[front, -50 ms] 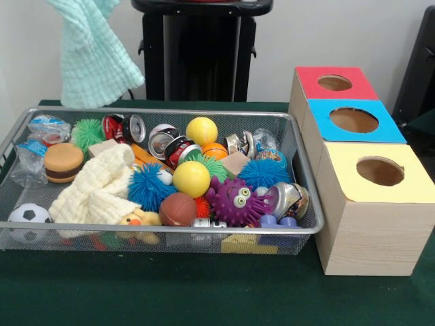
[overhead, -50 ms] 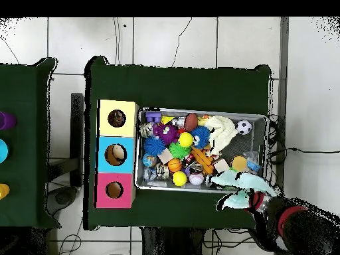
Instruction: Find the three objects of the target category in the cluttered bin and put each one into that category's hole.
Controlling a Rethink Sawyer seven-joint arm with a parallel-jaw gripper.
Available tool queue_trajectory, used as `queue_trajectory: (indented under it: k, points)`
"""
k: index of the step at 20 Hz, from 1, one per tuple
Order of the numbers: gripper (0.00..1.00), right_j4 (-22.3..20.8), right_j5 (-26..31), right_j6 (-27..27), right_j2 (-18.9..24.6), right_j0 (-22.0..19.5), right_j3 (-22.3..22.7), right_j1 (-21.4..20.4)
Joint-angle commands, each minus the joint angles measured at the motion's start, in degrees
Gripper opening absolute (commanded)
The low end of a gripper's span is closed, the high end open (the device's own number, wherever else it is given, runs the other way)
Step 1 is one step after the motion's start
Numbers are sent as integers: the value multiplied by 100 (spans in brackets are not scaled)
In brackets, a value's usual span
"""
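Dangling a mint cloth beside the bin, the jaws' grip can't be told; no labels readable.

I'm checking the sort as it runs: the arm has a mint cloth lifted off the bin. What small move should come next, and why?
Probably carry the mint cloth sideways toward the three boxes. It hangs above the bin's far corner, clear of the clutter, while the red, blue and yellow holes sit on the opposite side. Which hole takes cloth isn't shown.
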Motion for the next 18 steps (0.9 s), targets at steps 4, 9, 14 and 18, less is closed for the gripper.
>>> queue_trajectory:
  k: [4,9,14,18]
  points:
    - [0,-190,-755,-408,176,-308,246,817]
    - [0,-368,-1113,-339,236,-396,257,1146]
    - [0,-690,-1884,-151,261,-466,418,1677]
    - [0,-916,-2311,-21,307,-487,484,1978]
